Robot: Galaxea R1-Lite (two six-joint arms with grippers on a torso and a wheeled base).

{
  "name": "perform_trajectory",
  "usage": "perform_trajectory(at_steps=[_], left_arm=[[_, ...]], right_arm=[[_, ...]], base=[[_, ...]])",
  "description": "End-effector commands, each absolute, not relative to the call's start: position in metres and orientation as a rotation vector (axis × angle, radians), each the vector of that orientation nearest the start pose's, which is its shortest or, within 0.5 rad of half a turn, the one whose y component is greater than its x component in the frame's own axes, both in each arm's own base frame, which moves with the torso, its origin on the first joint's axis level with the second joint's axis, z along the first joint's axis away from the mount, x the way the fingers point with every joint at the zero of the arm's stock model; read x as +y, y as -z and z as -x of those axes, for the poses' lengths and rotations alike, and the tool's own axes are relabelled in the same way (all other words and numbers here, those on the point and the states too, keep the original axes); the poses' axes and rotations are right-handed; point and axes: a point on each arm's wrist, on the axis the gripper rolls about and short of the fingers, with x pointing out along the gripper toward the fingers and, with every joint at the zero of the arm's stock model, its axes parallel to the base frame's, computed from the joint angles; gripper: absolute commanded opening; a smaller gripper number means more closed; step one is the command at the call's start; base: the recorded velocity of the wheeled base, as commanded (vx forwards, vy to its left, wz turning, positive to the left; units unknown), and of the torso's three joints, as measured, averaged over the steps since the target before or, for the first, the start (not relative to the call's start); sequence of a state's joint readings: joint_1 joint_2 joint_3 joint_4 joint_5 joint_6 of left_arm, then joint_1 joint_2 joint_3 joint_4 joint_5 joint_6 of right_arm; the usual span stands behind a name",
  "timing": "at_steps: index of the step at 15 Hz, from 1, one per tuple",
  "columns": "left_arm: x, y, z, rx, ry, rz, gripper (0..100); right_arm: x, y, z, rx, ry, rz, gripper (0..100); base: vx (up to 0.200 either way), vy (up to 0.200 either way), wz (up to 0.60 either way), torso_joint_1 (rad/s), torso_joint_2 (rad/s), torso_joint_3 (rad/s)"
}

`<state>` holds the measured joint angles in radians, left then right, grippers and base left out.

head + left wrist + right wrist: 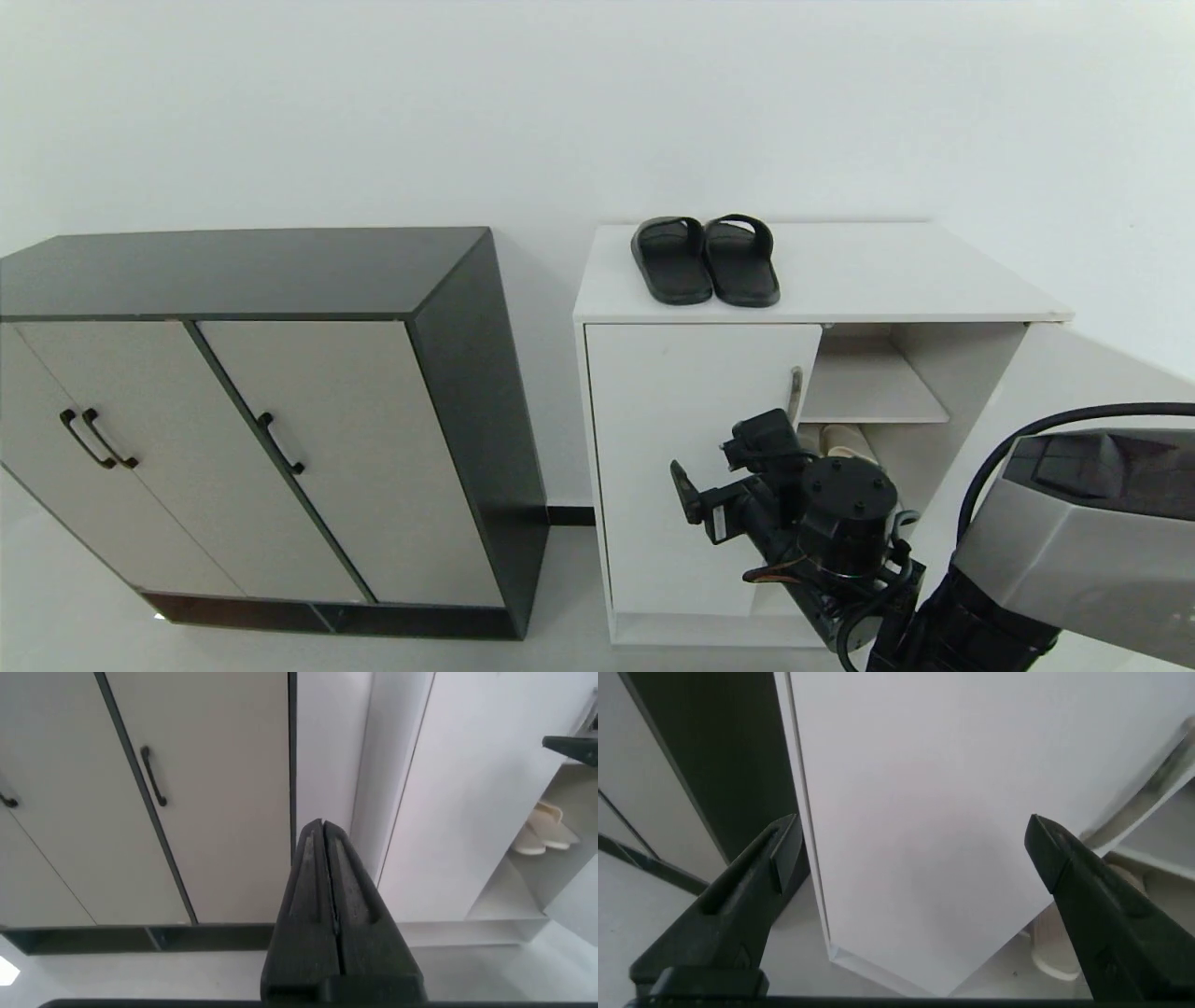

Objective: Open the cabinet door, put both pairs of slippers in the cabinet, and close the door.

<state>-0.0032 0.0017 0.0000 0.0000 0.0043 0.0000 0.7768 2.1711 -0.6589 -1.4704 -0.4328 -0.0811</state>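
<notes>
Right wrist view has the right gripper (915, 873) spread wide in front of the white cabinet's closed left door (952, 812), one finger off each side of the panel and neither touching it. Past the door's edge, a blurred sliver of the cream slippers (1055, 947) shows on the cabinet floor. From the head camera this gripper (724, 467) is a dark cluster low before that door, and its fingers are hard to separate there.

The left gripper (324, 905) has its fingers pressed flat together with nothing between them. It faces the gap between the black cabinet (233, 271) and the white cabinet (840, 271).

The right door (1092, 373) stands swung open, its lower part hidden by the arm. The cream pair lies under the shelf (868, 383), partly hidden by the arm. The black slippers (705, 259), matte with broad straps, sit side by side on the cabinet top.
</notes>
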Motion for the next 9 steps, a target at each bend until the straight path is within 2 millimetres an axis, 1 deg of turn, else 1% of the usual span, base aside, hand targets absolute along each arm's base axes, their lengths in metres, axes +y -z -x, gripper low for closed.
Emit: perform_trajectory(at_steps=[1,9], left_arm=[[0.0003,-0.0755,0.0227,0.002,-0.009,-0.002,0],[0.0003,-0.0757,0.0227,0.000,-0.009,0.008,0]], right_arm=[[0.2423,-0.0724,-0.2602,0.023,-0.345,0.106,100],[0.2416,-0.0714,-0.2612,0.024,-0.340,0.107,100]], base=[[0.000,0.000,0.00,0.212,-0.52,-0.305],[0.000,0.000,0.00,0.245,-0.56,-0.317]])
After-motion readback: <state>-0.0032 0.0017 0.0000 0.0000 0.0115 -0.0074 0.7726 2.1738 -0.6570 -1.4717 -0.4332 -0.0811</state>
